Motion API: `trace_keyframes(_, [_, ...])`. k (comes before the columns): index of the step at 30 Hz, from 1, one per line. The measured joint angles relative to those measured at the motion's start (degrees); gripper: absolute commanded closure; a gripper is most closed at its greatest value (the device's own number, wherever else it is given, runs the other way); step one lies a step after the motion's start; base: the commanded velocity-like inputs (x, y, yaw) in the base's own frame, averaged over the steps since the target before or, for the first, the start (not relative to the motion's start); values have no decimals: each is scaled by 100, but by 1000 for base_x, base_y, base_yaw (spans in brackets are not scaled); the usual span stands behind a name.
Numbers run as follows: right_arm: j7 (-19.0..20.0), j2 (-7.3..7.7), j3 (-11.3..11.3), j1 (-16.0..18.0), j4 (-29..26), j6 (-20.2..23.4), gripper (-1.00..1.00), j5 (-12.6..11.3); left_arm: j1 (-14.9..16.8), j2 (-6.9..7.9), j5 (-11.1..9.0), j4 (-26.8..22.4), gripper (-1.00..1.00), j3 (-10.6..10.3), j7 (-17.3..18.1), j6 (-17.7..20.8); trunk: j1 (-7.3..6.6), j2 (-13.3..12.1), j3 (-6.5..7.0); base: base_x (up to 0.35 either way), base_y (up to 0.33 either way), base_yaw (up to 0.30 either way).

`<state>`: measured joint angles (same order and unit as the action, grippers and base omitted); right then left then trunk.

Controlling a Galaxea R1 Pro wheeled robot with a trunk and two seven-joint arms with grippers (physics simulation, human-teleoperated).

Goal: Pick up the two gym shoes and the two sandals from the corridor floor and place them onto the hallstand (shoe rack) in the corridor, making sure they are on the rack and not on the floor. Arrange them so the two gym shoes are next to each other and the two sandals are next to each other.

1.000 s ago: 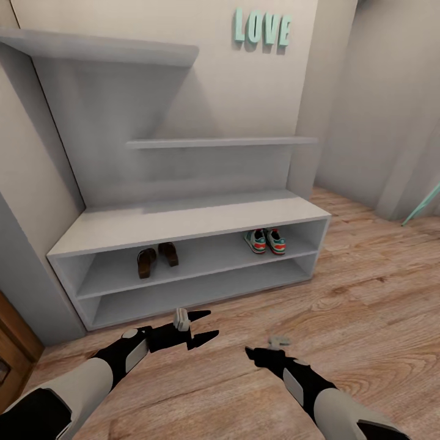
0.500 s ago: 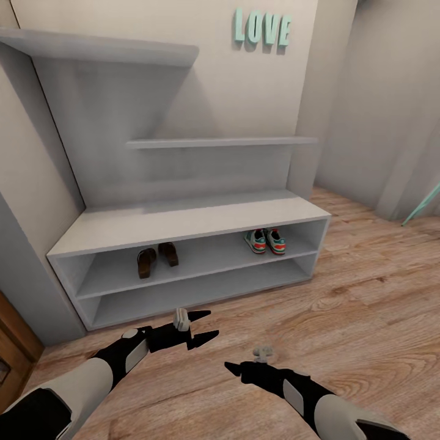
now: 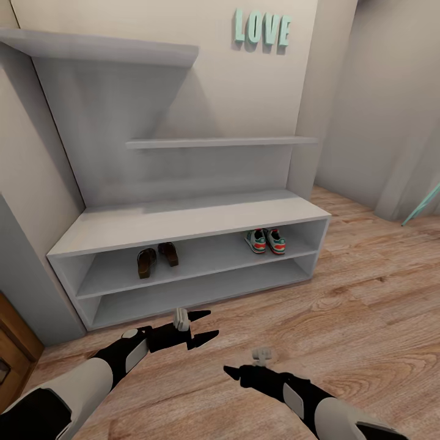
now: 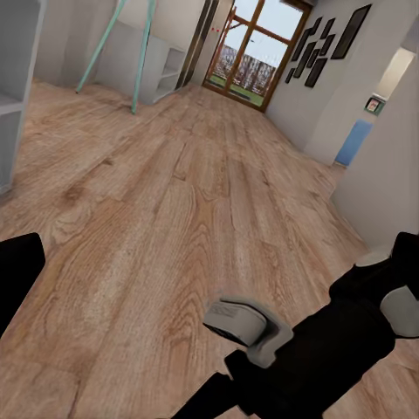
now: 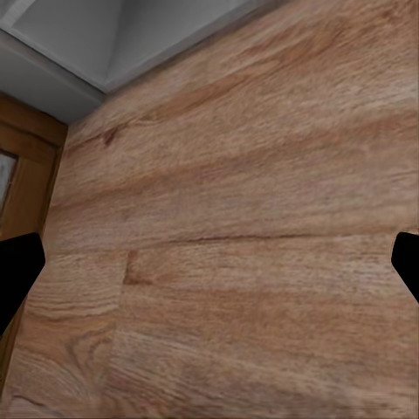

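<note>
The two gym shoes [image 3: 266, 241] sit side by side on the upper tier of the shoe rack [image 3: 183, 223], toward its right end, touching or nearly so. Their long axes run front to back, roughly parallel; which end faces out is too small to tell. The two sandals [image 3: 156, 259] lie on the same tier toward the rack's left end, next to each other, also lengthwise into the shelf, the left one angled slightly so the pair splays a little.

With both pairs on the rack and grouped, and no footwear on the floor [image 3: 342, 305] in front of it, the task looks finished, as far as the head view shows.

The left gripper [image 3: 203, 326] hangs just in front of the rack's lower tier with its jaws apart and nothing between them. The right gripper [image 3: 235, 371] is lower over the floor, farther from the rack; its fingertips [image 5: 17, 271] stand wide apart in the wrist view, bare planks between them
</note>
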<state>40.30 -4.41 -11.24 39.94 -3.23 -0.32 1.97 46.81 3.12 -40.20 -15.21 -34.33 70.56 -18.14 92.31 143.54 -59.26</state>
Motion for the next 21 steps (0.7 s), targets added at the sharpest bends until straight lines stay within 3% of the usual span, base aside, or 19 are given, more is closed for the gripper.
trace_keyframes(21, [-10, 54, 5, -59, 41, 0, -100, 25, 1, 0, 0, 0, -100, 0, 0, 0, 0, 0, 0, 0, 0, 0])
